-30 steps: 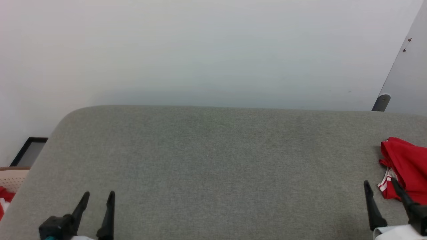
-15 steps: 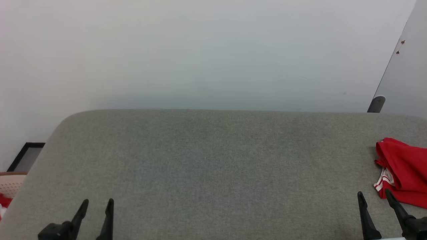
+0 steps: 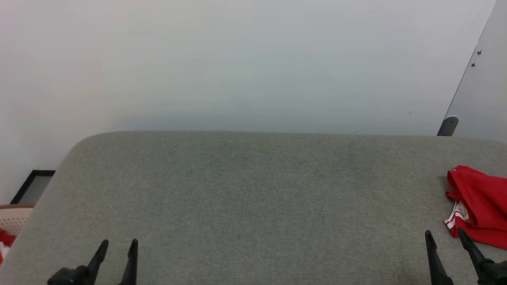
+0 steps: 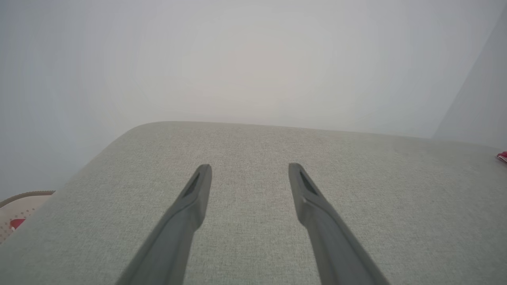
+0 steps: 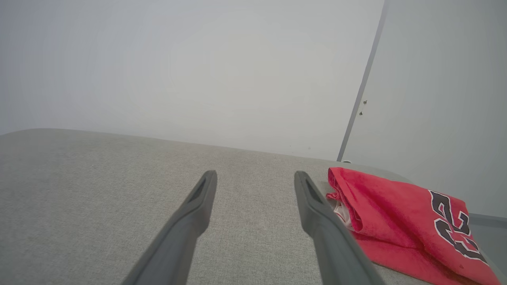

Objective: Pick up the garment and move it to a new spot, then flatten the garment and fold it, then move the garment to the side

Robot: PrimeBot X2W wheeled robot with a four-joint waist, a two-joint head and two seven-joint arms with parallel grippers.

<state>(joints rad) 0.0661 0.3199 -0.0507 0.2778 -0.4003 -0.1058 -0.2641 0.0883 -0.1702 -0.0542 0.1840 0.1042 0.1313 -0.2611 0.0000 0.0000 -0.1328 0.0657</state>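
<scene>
The garment (image 3: pixel 481 204) lies folded at the right end of the grey fabric surface (image 3: pixel 253 198), red with white striped trim. In the right wrist view the garment (image 5: pixel 396 221) shows a black, white-outlined "23" and sits just right of my fingers. My right gripper (image 3: pixel 444 234) is open at the lower right, just left of and nearer than the garment, apart from it. Seen from its wrist, the right gripper (image 5: pixel 255 176) holds nothing. My left gripper (image 3: pixel 119 244) is open at the lower left, its fingers (image 4: pixel 249 168) spread over bare fabric. A sliver of the garment (image 4: pixel 502 156) shows at the right edge.
A pale wall (image 3: pixel 237 59) rises behind the surface. A grey panel with a foot (image 3: pixel 449 124) stands at the back right. A perforated beige basket (image 3: pixel 12 219) with red cloth sits beyond the left edge, and a dark frame (image 3: pixel 33 184) lies on the floor.
The head camera has tilted up slightly and turned a little, so surface and garment sit lower in view. Both grippers sit lower in view and stay open. The garment lies where it was.
</scene>
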